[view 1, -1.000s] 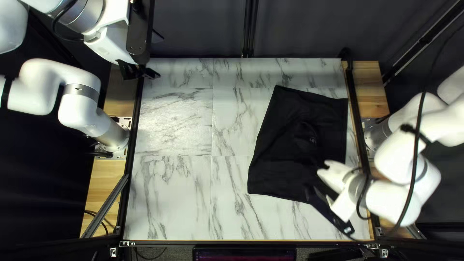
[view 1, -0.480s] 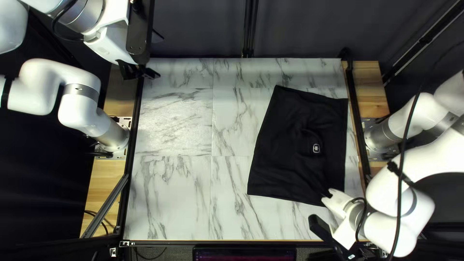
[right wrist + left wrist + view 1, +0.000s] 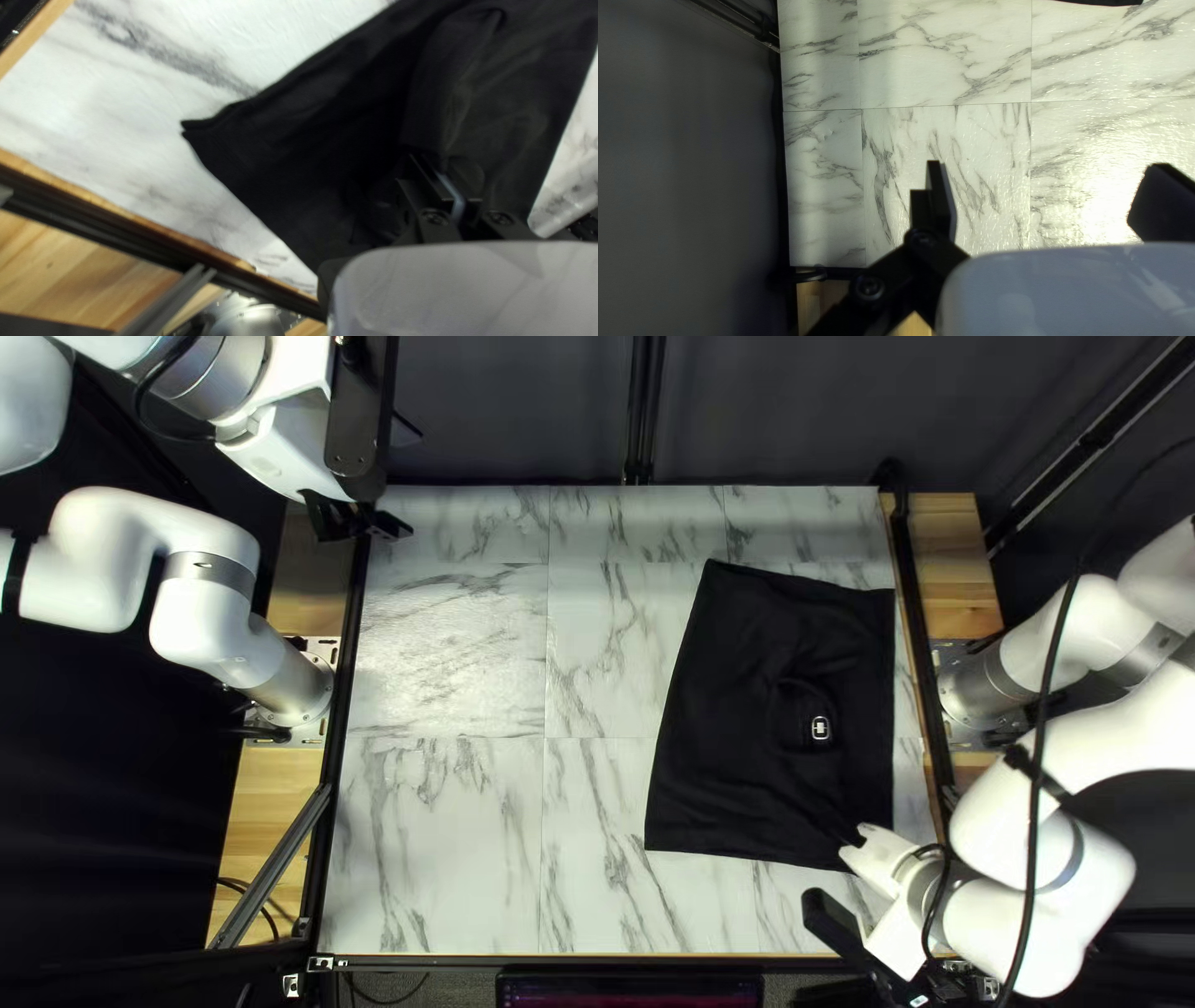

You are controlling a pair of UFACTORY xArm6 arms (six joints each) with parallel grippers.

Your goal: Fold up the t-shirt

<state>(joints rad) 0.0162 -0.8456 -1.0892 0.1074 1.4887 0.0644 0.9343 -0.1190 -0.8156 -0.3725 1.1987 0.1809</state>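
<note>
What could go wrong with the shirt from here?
Drag: only my right gripper holds the t-shirt, near its near-right corner; pulling might slide it rather than fold it.
Creases: cloth is rumpled around the light badge, so folds could trap wrinkles.
No backup: my left gripper is open over bare table, far off, and probably can't steady the cloth quickly.

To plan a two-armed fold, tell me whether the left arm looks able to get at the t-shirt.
Probably yes: the left fingers are open, and I see just tabletop between them and the t-shirt.
</note>
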